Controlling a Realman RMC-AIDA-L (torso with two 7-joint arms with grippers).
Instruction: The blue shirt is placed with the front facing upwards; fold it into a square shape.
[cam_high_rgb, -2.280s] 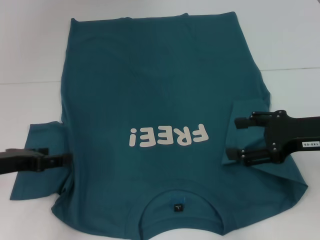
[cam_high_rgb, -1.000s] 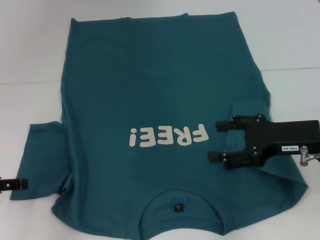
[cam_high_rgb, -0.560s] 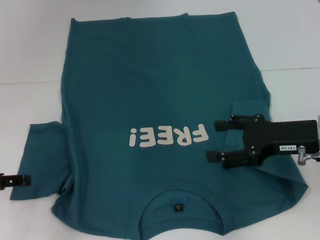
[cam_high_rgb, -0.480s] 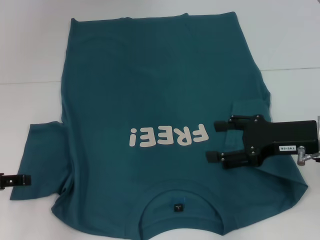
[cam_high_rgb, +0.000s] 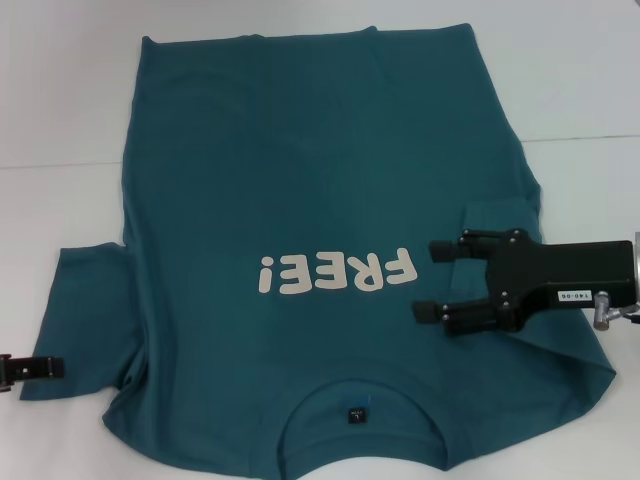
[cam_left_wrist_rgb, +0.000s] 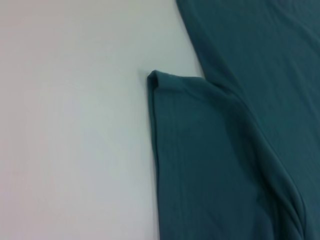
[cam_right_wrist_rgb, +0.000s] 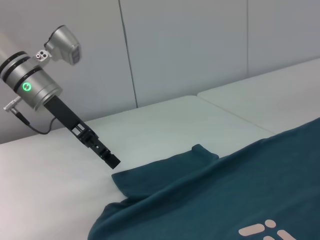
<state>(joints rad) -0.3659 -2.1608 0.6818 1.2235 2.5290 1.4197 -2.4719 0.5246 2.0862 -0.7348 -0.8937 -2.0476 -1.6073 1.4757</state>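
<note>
We see the blue shirt lying flat on the white tabletop, front side up, with the neckline at the near edge and the hem at the far side. The cream lettering reads upside down from the head view. The right sleeve is folded inward over the body of the shirt, while the left sleeve lies spread out to the left. The right tool is above the shirt, just right of the lettering, and its two fingers stand wide apart, pointing left, with nothing between them. The left tool is at the left edge, at the near corner of the left sleeve; we cannot tell how its fingers stand. A seam line runs across the tabletop on both sides of the shirt. Nothing else lies on the shirt.
</note>
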